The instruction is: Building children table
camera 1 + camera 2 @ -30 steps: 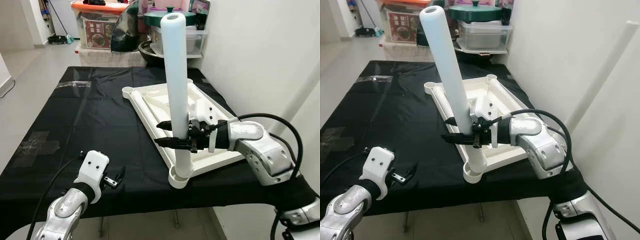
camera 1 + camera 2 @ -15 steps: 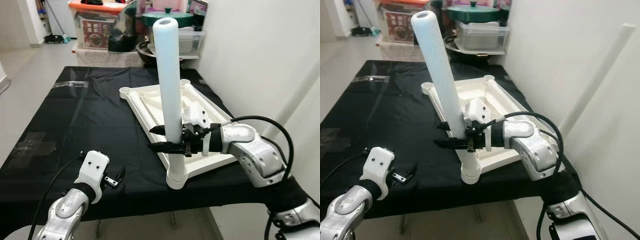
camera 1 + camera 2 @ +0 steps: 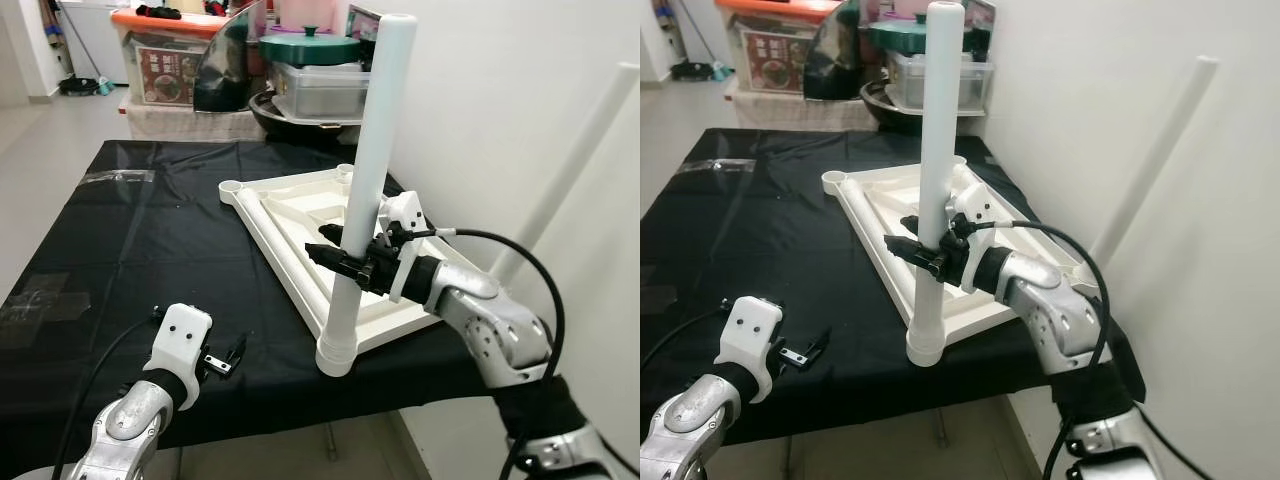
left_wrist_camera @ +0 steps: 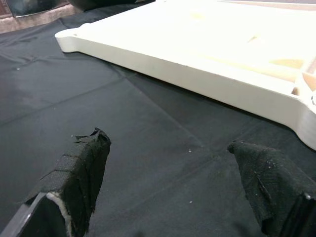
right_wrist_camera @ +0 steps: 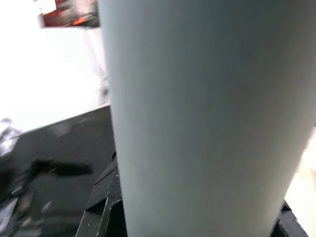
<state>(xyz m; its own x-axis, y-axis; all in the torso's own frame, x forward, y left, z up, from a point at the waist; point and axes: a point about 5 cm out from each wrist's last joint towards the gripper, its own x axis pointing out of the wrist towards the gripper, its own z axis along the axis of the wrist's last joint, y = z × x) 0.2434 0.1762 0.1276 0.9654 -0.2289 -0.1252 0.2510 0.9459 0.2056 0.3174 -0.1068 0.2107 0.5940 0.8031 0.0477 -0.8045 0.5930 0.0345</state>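
White table leg (image 3: 372, 170) stands nearly upright, tilted slightly, its lower end seated in the corner socket (image 3: 336, 355) of the upturned white table top (image 3: 290, 215). That corner sits at the near edge of the black-covered table (image 3: 130, 230), toward its right side. Right gripper (image 3: 340, 258) is clamped around the leg at about a third of its height, fingers on either side. Left gripper (image 4: 173, 182) hovers low over the black cloth near the front-left corner, fingers spread wide, holding nothing. A second white leg (image 3: 1150, 165) stands in the right-hand corner socket of the table top.
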